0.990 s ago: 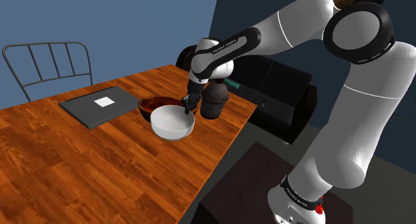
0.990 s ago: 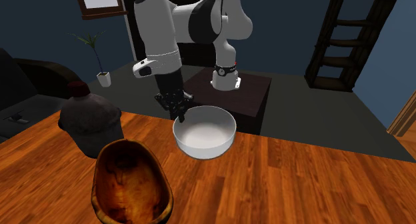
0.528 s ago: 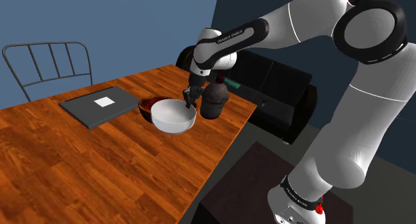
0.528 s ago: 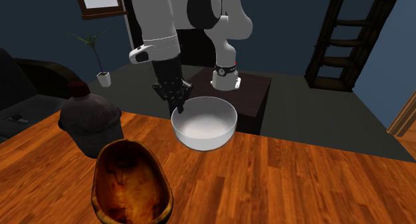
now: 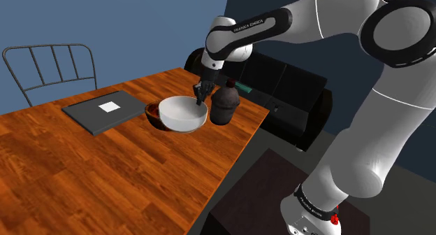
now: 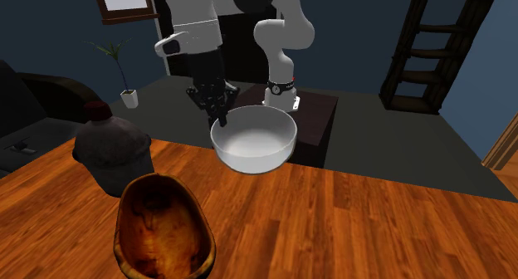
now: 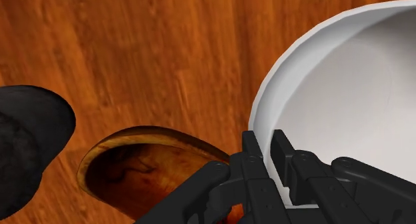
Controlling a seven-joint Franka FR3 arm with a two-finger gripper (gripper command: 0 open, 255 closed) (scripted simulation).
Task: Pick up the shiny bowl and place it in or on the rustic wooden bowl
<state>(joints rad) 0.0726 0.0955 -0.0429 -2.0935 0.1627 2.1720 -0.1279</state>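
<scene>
While the orange-brown wooden table (image 5: 105,164) spreads below, the white bowl (image 6: 254,140) hangs just above it, near the dark-brown wooden bowl (image 6: 162,227), which sits on the tabletop beside a dark jar (image 6: 112,153). The black gripper (image 7: 265,141) pinches the white bowl's rim, one finger inside, one outside.

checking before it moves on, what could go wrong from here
The gripper pinches the white bowl at one spot on its rim only, so it may tilt or slip. The dark bottle stands close beside the wooden bowl and could get knocked during placing.
</scene>
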